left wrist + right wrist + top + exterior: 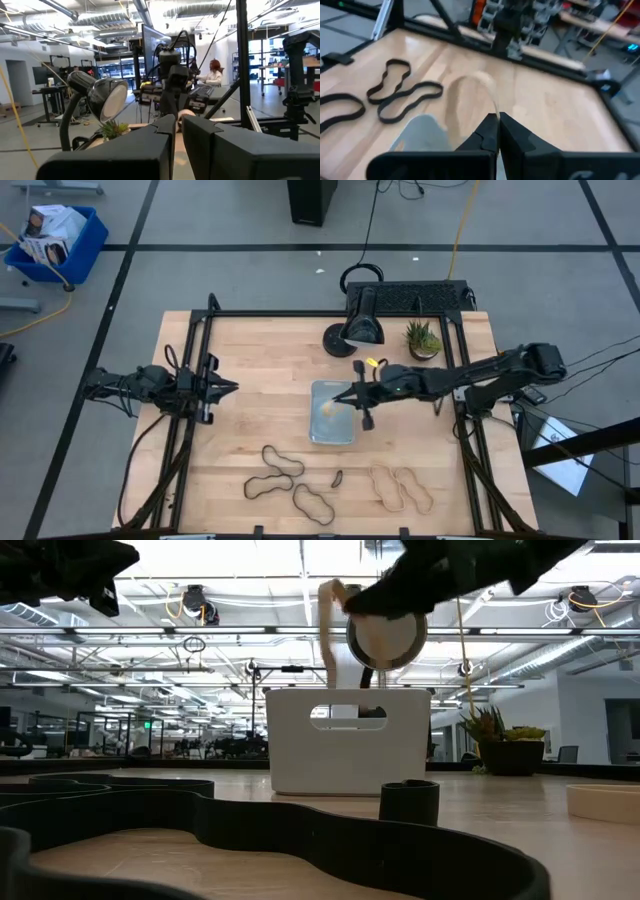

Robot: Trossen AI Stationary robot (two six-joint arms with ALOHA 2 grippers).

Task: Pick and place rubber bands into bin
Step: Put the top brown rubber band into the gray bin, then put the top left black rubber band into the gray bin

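The right tool (352, 396) hangs over the clear bin (333, 432), its fingers pinched tight on what seems to be a pale tan rubber band (479, 89) dangling above it; dark rubber bands (270, 474) and tan ones (402, 486) lie on the surface (260, 350) near its front edge; the left tool (228, 388) waits at the left side, fingers narrow, holding nothing visible.

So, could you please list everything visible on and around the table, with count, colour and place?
dark rubber bands: three, dark brown, table edge opposite the lamp
tiny piece: one, dark, beside them
tan rubber bands: two, pale, same edge, towards the right arm
held rubber band: one, pale, above the bin
bin: one, clear, table centre
lamp: one, black, far edge
plant: one, green, beside lamp
crate: one, blue, on floor
left gripper: waiting, table's left side
right gripper: shut on held band
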